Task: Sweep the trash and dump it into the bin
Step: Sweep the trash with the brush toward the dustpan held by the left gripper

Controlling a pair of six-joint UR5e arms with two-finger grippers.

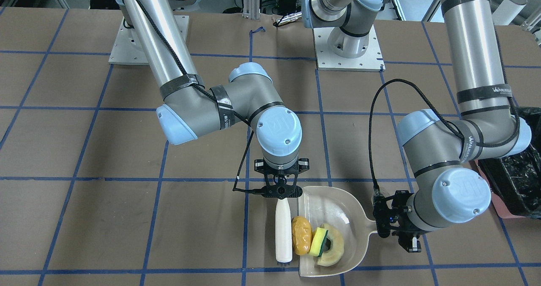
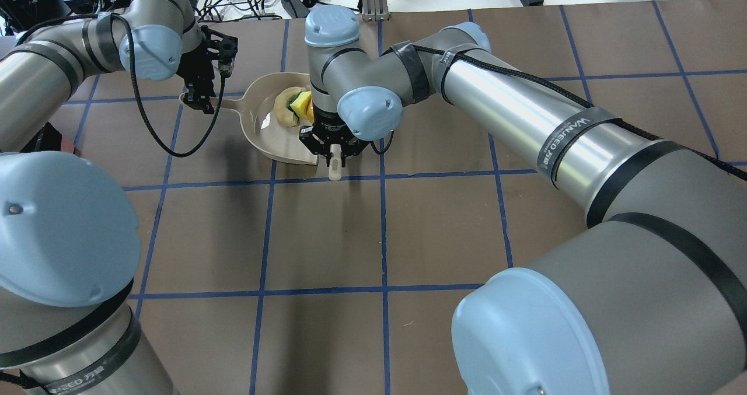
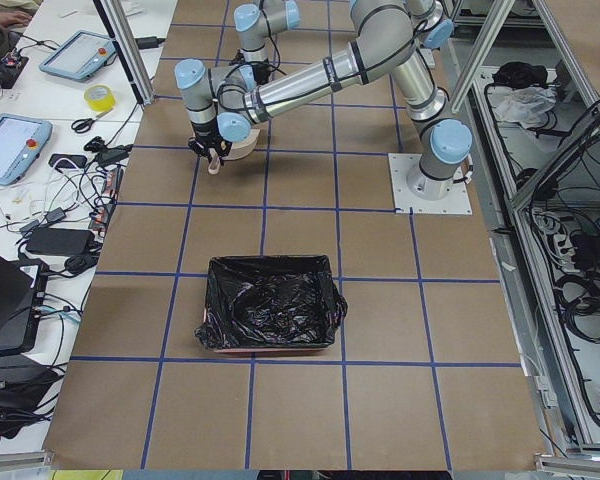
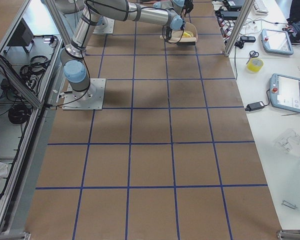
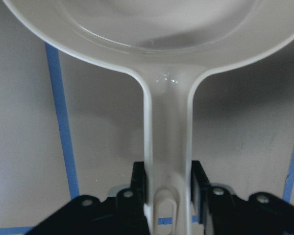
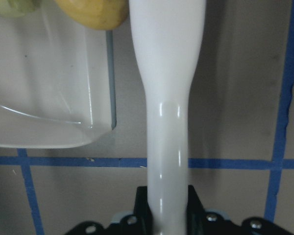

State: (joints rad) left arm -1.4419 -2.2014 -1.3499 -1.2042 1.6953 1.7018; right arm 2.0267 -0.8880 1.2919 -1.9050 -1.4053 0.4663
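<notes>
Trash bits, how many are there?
3. The orange-brown lump is at the dustpan mouth, beside the brush; the yellow sponge and pale half-ring lie inside it. None look hidden.

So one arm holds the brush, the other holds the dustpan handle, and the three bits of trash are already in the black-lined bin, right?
No. The trash is not in the bin; the front-facing view shows it lying at the mouth of the dustpan, beside the brush. The rest is right.
</notes>
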